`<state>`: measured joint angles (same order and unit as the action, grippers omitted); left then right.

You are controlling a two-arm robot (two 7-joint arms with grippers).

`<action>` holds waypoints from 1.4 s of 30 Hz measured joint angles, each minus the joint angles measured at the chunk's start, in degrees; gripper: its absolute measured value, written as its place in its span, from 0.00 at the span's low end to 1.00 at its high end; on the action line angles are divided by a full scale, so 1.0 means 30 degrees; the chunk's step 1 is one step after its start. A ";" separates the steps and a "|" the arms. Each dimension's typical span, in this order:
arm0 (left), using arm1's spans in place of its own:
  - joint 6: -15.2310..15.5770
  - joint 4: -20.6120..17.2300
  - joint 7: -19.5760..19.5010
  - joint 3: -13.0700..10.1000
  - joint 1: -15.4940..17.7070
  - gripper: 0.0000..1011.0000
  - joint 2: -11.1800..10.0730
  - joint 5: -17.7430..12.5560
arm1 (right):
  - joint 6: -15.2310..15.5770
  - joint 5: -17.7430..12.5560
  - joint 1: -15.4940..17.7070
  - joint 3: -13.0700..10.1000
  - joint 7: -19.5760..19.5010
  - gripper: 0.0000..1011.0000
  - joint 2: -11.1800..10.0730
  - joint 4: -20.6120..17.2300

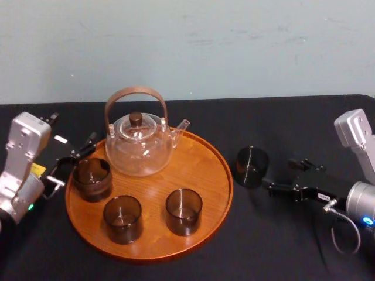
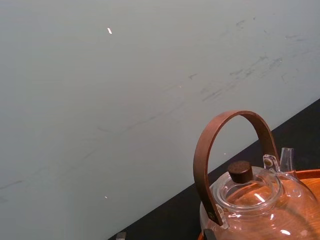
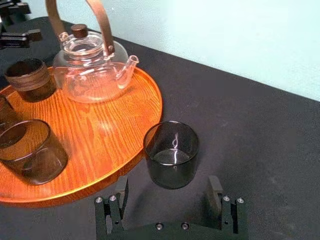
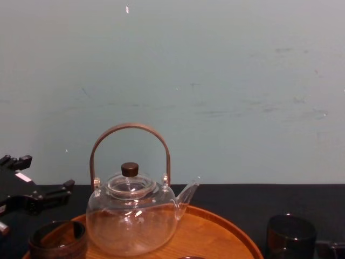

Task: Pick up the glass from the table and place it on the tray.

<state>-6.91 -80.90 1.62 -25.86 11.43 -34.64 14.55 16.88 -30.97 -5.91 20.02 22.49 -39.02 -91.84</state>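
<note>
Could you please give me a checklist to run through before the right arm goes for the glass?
1. Right pincer open wider than the glass: ok.
2. Glass upright on the table beside the tray: ok.
3. Glass centred ahead of the fingers: ok.
4. Bare wood free on the tray's right side: ok.
5. Left pincer off the route, at the tray's left edge: ok.
6. Glass empty: cannot tell.

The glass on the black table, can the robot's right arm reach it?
Probably yes. The right end effector is open and facing the glass, with nothing between them. The left end effector sits at the tray's left edge.
</note>
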 joint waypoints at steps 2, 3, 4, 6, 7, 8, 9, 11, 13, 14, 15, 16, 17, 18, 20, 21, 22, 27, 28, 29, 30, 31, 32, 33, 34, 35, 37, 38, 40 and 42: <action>0.0000 -0.0001 0.0000 0.0001 0.0000 0.99 0.0001 -0.0001 | 0.0137 0.0016 -0.0102 0.0000 -0.0042 0.99 0.0118 0.0105; 0.0000 0.0000 0.0000 0.0000 0.0000 0.99 -0.0001 -0.0001 | 0.0212 0.0023 -0.0168 0.0000 -0.0064 0.99 0.0185 0.0180; 0.0000 -0.0001 0.0000 0.0001 0.0000 0.99 -0.0001 -0.0002 | 0.0359 0.0057 -0.0285 0.0007 -0.0115 0.99 0.0305 0.0298; 0.0000 0.0000 -0.0001 0.0000 0.0000 0.99 0.0000 -0.0002 | 0.0587 0.0127 -0.0491 0.0062 -0.0174 0.99 0.0486 0.0499; 0.0000 -0.0001 -0.0001 0.0001 0.0000 0.99 0.0000 -0.0001 | 0.0658 0.0150 -0.0557 0.0078 -0.0189 0.99 0.0541 0.0571; 0.0001 -0.0001 -0.0001 0.0000 0.0000 0.99 0.0000 -0.0002 | 0.0727 0.0167 -0.0619 0.0094 -0.0201 0.99 0.0593 0.0641; 0.0000 -0.0001 -0.0001 0.0000 0.0000 0.99 -0.0001 -0.0001 | 0.0826 0.0215 -0.0744 0.0144 -0.0211 0.99 0.0688 0.0800; 0.0000 0.0000 0.0000 0.0001 0.0000 0.99 0.0000 -0.0002 | 0.0925 0.0287 -0.0872 0.0201 -0.0229 0.99 0.0785 0.0953; 0.0000 0.0000 0.0000 0.0000 0.0001 0.99 0.0000 -0.0002 | 0.0994 0.0395 -0.1068 0.0289 -0.0228 0.99 0.0916 0.1181; 0.0000 -0.0001 0.0000 0.0000 0.0000 0.99 0.0000 -0.0001 | 0.1002 0.0440 -0.1137 0.0323 -0.0224 0.99 0.0964 0.1263; 0.0000 -0.0001 0.0000 0.0000 0.0000 0.99 0.0000 -0.0001 | 0.1007 0.0468 -0.1186 0.0349 -0.0214 0.99 0.0996 0.1313; 0.0001 -0.0001 0.0000 0.0000 0.0001 0.99 0.0000 -0.0001 | 0.1018 0.0561 -0.1323 0.0425 -0.0177 0.99 0.1085 0.1470; 0.0001 -0.0001 -0.0001 0.0000 0.0000 0.99 0.0000 -0.0001 | 0.1022 0.0615 -0.1387 0.0464 -0.0155 0.99 0.1131 0.1535; 0.0000 -0.0001 0.0000 0.0000 0.0001 0.99 0.0000 -0.0001 | 0.1024 0.0661 -0.1458 0.0506 -0.0127 0.99 0.1182 0.1609; 0.0000 -0.0001 -0.0001 0.0000 0.0000 0.99 0.0000 -0.0001 | 0.1026 0.0806 -0.1630 0.0625 -0.0021 0.99 0.1299 0.1785; 0.0000 -0.0001 -0.0001 0.0000 -0.0001 0.99 0.0000 -0.0001 | 0.1026 0.0853 -0.1681 0.0660 0.0009 0.99 0.1331 0.1832; 0.0000 -0.0001 -0.0001 0.0001 0.0000 0.99 0.0000 -0.0001 | 0.1025 0.0949 -0.1787 0.0735 0.0059 0.99 0.1410 0.1949; 0.0000 -0.0001 0.0000 0.0000 -0.0001 0.99 0.0000 -0.0001 | 0.1011 0.1194 -0.2092 0.0929 0.0180 0.99 0.1655 0.2326; 0.0000 0.0000 -0.0001 0.0000 0.0000 0.99 0.0000 -0.0002 | 0.1006 0.1231 -0.2152 0.0953 0.0194 0.99 0.1705 0.2398; 0.0000 -0.0001 -0.0001 0.0000 0.0000 0.99 0.0000 -0.0001 | 0.1002 0.1301 -0.2256 0.0996 0.0225 0.99 0.1787 0.2522; 0.0000 -0.0001 0.0000 0.0001 0.0001 0.99 0.0000 -0.0001 | 0.0999 0.1342 -0.2312 0.1015 0.0248 0.99 0.1826 0.2582; 0.0000 0.0000 -0.0001 0.0000 0.0000 0.99 0.0000 -0.0002 | 0.0996 0.1385 -0.2369 0.1035 0.0266 0.99 0.1871 0.2644; 0.0000 -0.0001 -0.0001 0.0001 0.0000 0.99 0.0000 -0.0001 | 0.0994 0.1457 -0.2470 0.1067 0.0286 0.99 0.1951 0.2760; 0.0000 -0.0001 -0.0001 0.0000 0.0001 0.99 0.0000 -0.0002 | 0.0992 0.1489 -0.2514 0.1080 0.0292 0.99 0.1987 0.2815; 0.0000 -0.0001 0.0000 0.0001 0.0000 0.99 0.0000 -0.0001 | 0.0990 0.1522 -0.2564 0.1094 0.0305 0.99 0.2027 0.2886; 0.0000 -0.0001 -0.0001 0.0000 -0.0001 0.99 0.0000 -0.0001 | 0.0990 0.1580 -0.2651 0.1119 0.0330 0.99 0.2097 0.3001; 0.0000 -0.0001 -0.0001 0.0000 0.0000 0.99 0.0000 -0.0001 | 0.0990 0.1654 -0.2768 0.1151 0.0356 0.99 0.2179 0.3139; 0.0000 0.0000 -0.0001 0.0000 0.0000 0.99 0.0000 -0.0001 | 0.0990 0.1725 -0.2877 0.1198 0.0399 0.99 0.2258 0.3280; 0.0000 -0.0001 -0.0001 0.0001 0.0000 0.99 0.0000 -0.0001 | 0.0989 0.1805 -0.2985 0.1238 0.0433 0.99 0.2339 0.3405; 0.0000 -0.0001 0.0000 0.0001 0.0000 0.99 0.0000 -0.0001 | 0.0982 0.1936 -0.3159 0.1314 0.0484 0.99 0.2458 0.3606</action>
<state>-6.91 -80.90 1.62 -25.86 11.43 -34.64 14.55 19.82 -25.16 -15.39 23.96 23.94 -31.64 -81.02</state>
